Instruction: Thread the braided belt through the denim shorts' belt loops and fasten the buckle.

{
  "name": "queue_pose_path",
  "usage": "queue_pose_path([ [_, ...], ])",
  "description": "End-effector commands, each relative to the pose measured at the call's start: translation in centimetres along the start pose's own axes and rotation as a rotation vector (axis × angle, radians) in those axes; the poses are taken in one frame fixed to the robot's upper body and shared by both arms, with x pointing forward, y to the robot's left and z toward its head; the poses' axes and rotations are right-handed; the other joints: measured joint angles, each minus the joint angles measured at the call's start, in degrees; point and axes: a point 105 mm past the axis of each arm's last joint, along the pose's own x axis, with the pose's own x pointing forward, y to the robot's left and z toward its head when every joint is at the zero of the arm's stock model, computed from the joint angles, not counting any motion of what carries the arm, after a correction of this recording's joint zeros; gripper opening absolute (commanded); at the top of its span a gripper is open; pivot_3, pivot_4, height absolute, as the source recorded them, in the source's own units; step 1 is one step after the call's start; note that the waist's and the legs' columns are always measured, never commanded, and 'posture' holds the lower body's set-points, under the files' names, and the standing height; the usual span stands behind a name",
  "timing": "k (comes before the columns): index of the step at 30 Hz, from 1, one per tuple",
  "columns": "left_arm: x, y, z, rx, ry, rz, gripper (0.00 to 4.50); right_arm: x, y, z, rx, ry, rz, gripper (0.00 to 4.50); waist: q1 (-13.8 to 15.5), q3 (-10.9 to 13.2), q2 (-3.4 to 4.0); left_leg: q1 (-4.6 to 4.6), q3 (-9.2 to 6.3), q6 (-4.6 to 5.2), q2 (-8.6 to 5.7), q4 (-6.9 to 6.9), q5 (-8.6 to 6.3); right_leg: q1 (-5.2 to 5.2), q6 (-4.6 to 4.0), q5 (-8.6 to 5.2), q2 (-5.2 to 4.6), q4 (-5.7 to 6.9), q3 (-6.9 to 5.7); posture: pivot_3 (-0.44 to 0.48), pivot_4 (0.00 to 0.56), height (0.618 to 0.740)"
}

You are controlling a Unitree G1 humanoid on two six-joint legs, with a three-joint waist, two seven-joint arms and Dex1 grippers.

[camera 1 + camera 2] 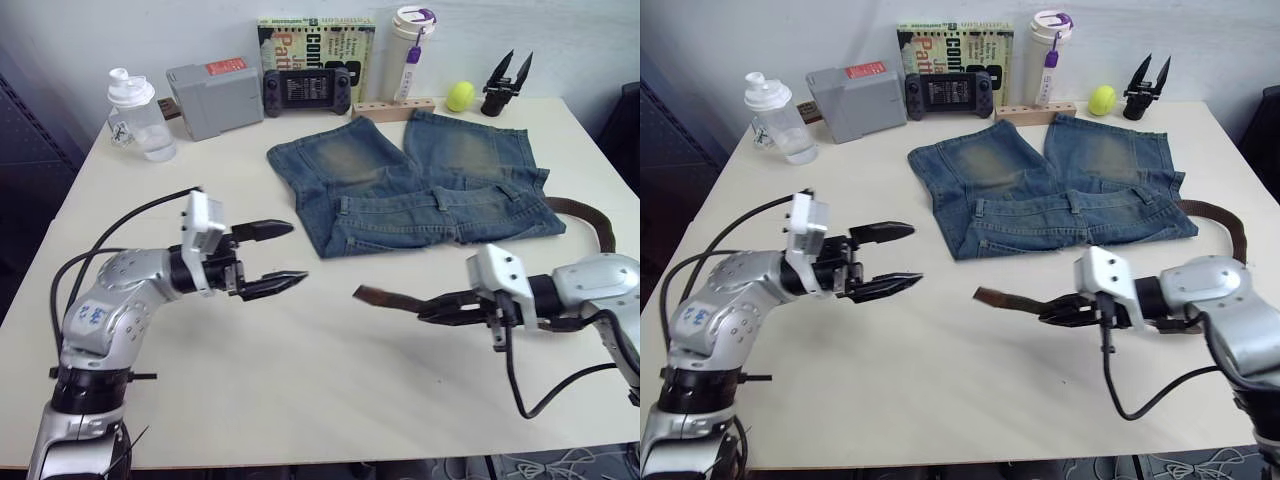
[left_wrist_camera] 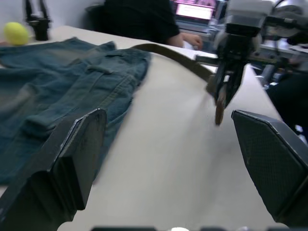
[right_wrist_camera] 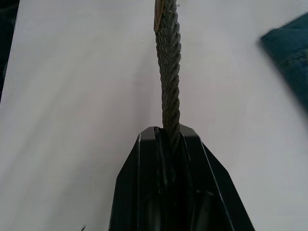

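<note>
Right gripper [image 1: 432,308] pinches the braided belt [image 1: 385,297] near its leather tip, held above the table [image 1: 300,380]; left gripper [image 1: 285,254] hovers spread, facing it, beside the denim shorts [image 1: 420,185]

Lighting was even and diffuse from overhead; the cream worktop [image 1: 330,370] read bright without blown highlights. Shadows were soft: a faint one lay under the left end effector [image 1: 272,258] and another under the braided belt [image 1: 385,298] tip held off the surface. A mild sheen showed on the silver arm shells. Head views were sharp across the worktop, dimmer toward its left edge. The left wrist view was soft overall, with motion smear on the right end effector [image 2: 222,91] and the background blurred. In the right wrist view the belt weave was crisp and the denim shorts [image 3: 291,53] out of focus.
</note>
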Motion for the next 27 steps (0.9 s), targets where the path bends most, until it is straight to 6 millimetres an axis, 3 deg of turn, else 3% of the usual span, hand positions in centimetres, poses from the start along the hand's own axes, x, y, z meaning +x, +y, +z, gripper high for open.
queue_pose_path([
  [1,1.1,-2.3,0.2,-0.041,0.006,-0.193,4.5,0.9,0.2,0.8,-0.049,0.002,0.019,0.06,-0.2,0.0,0.0,-0.02,0.0,0.0,0.01,0.01,0.0,-0.01,0.0,0.0,0.01,0.0,-0.01,0.0,0.15,0.726],
  [6,1.8,-2.3,-0.6,-0.052,0.033,-0.238,4.5,1.5,0.3,0.6,-0.068,0.019,0.026,0.06,0.0,0.0,-0.01,-0.04,-0.01,0.0,0.06,0.12,0.0,-0.02,0.0,0.0,0.07,0.08,-0.01,0.0,0.15,0.726],
  [14,3.2,-1.4,-3.0,-0.004,0.106,-0.228,4.5,1.4,0.4,2.0,-0.083,-0.02,0.002,0.06,-0.1,0.0,-0.01,-0.08,-0.03,0.0,0.03,0.15,0.0,-0.02,0.01,0.01,0.05,0.08,-0.02,0.0,0.15,0.726],
  [19,3.7,-0.9,-3.3,0.005,0.096,-0.215,4.5,1.4,0.5,2.5,-0.087,-0.03,-0.002,0.06,0.0,0.0,-0.01,-0.09,-0.04,0.0,0.03,0.16,0.0,-0.02,0.01,0.01,0.05,0.09,-0.04,0.0,0.15,0.726],
  [27,3.7,-0.8,-3.4,0.001,0.101,-0.223,1.1,1.4,0.4,2.7,-0.086,-0.04,-0.011,0.0,0.0,0.0,-0.01,-0.12,-0.09,0.0,0.03,0.18,0.0,-0.02,0.01,0.01,0.04,0.09,-0.06,0.0,0.15,0.726],
])
